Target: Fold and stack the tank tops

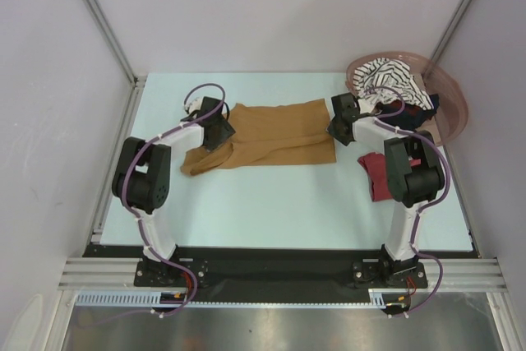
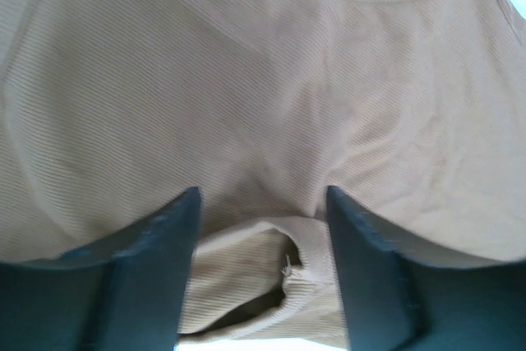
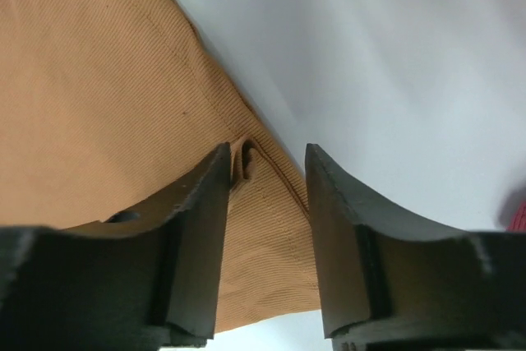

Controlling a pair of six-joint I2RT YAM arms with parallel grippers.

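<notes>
a pale table stands inside plain white walls. from above, the mustard tank top lies spread mid-table, with the left gripper and right gripper at its two ends, probably to fold it evenly. left wrist view: jaws apart, with a cloth fold loose between them. right wrist view: jaws apart over the hem, pinching nothing.
</notes>
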